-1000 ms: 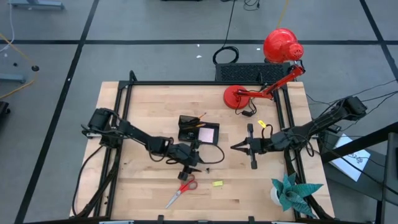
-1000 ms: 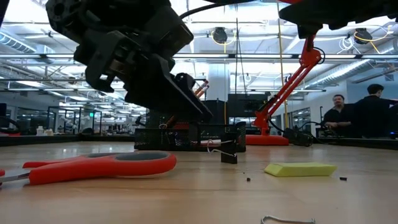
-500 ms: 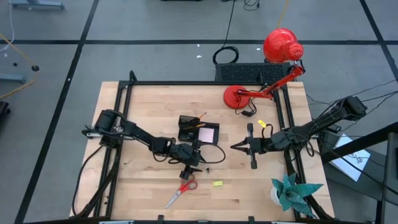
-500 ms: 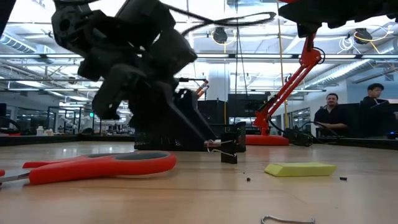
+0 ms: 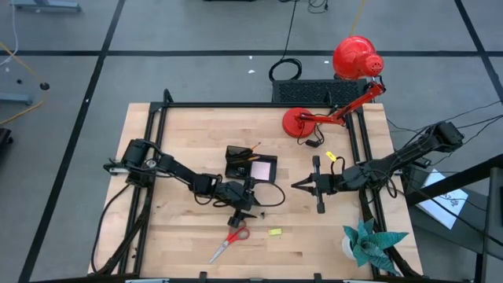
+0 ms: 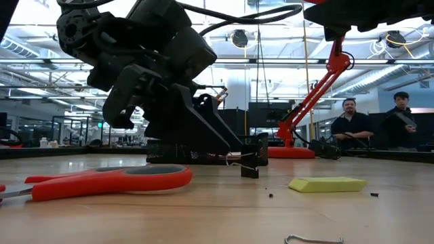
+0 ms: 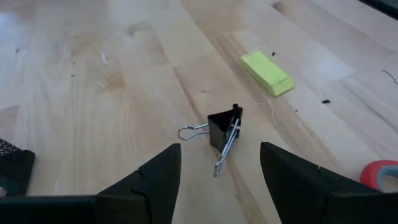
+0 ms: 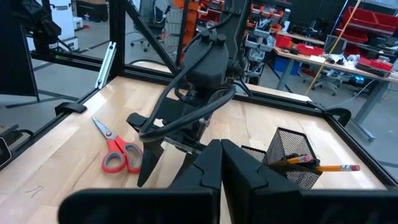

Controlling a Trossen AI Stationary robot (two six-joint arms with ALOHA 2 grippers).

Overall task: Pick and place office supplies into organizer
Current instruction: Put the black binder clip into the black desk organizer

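A small black binder clip (image 7: 222,127) lies on the wooden table (image 5: 181,236), its wire handles (image 7: 191,130) sticking out above the wood. My left gripper (image 7: 219,150) is open and low over the table, one finger on either side of the clip and just short of it, touching nothing. In the low view the clip (image 6: 248,163) sits at the tips of the left gripper (image 6: 227,144). The black mesh organizer (image 5: 238,161) holds pencils, with a pink sticky-note pad (image 5: 264,168) beside it. My right gripper (image 5: 295,186) hovers shut to the right of the pad.
Red-handled scissors (image 5: 227,243) lie near the front edge, left of a small yellow piece (image 5: 274,232). A red desk lamp (image 5: 330,110) stands at the far right, a teal paper plant (image 5: 369,240) at the near right corner. People stand in the room behind.
My left gripper has sunk toward the table and tipped a little further down, bringing its fingers close to the binder clip. The clip, scissors and yellow piece have stayed where they were.
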